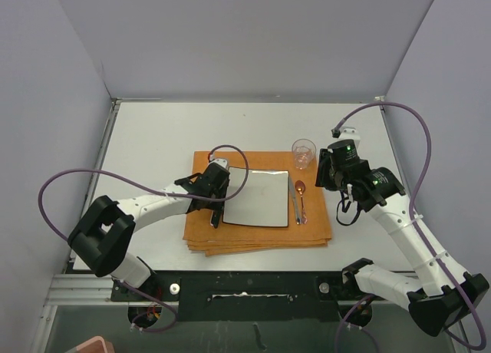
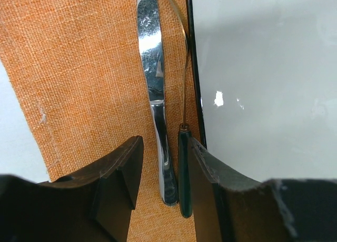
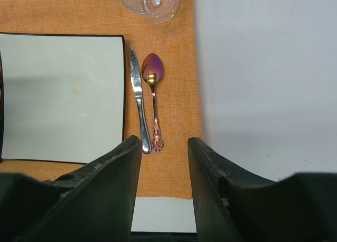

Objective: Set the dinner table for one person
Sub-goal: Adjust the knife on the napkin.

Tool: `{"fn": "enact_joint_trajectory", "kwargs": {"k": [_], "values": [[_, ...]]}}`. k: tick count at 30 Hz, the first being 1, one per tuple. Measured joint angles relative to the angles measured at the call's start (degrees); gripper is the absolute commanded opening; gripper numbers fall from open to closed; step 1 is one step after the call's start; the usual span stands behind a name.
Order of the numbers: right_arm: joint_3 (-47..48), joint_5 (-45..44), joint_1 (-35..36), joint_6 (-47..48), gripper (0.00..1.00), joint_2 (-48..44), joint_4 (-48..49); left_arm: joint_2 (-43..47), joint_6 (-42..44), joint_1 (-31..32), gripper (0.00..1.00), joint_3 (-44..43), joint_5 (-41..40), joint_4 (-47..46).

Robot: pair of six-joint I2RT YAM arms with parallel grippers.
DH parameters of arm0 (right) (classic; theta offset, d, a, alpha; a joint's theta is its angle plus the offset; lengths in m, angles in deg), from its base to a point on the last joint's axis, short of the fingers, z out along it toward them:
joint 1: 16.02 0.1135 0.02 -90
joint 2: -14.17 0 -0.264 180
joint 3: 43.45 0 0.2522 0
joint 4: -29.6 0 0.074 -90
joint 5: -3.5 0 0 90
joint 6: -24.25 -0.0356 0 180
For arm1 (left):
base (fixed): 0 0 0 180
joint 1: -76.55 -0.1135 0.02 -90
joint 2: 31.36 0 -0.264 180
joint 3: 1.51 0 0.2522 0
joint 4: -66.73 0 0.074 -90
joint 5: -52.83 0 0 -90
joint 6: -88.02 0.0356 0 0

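Observation:
On the white dinner table (image 1: 153,138) lies an orange cloth (image 1: 253,238) with a square white plate (image 1: 257,198) on it. Right of the plate rest a silver knife (image 3: 137,94) and an iridescent spoon (image 3: 152,73), with a clear glass (image 1: 303,153) beyond them. My left gripper (image 2: 166,147) is low over the cloth at the plate's left edge. It is open, straddling a silver utensil (image 2: 155,84) and a green-handled utensil (image 2: 184,168); its right finger sits against the green handle. My right gripper (image 3: 163,144) hangs open and empty above the cloth's right edge.
Grey walls enclose the table on the left, back and right. The right arm's purple cable (image 1: 418,138) loops above the table's right side, and the left arm's cable (image 1: 238,157) arcs over the cloth near the plate's far left corner.

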Motion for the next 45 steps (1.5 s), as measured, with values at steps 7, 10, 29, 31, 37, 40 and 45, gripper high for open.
{"fn": "enact_joint_trajectory", "kwargs": {"k": [7, 10, 29, 31, 37, 40, 45], "values": [[0.3, 0.0, 0.0, -0.1, 0.41, 0.0, -0.1, -1.7, 0.0, 0.1, 0.38, 0.0, 0.6, -1.4], [0.6, 0.0, 0.0, -0.1, 0.41, 0.0, -0.2, -3.1, 0.0, 0.3, 0.37, 0.0, 0.8, -2.0], [1.3, -0.2, -0.3, 0.2, 0.41, 0.0, -0.6, -5.4, -3.6, 0.6, 0.13, -0.7, -1.6, -2.1], [1.8, -0.2, -0.3, 0.3, 0.41, 0.0, -0.7, -6.0, -5.0, 0.5, 0.12, -1.3, -2.0, -1.6], [3.8, -0.2, -0.3, 0.7, 0.41, 0.1, -0.9, -8.0, -8.9, -0.2, 0.09, -4.0, -2.3, 1.2], [4.3, -0.4, -0.4, 1.1, 0.41, 0.1, -1.3, -8.3, -10.9, -0.3, 0.08, -4.5, -2.8, 1.9], [4.5, -0.6, -0.8, 2.1, 0.41, 0.1, -1.9, -8.3, -13.9, -0.3, 0.08, -4.5, -3.7, 2.4]]}}
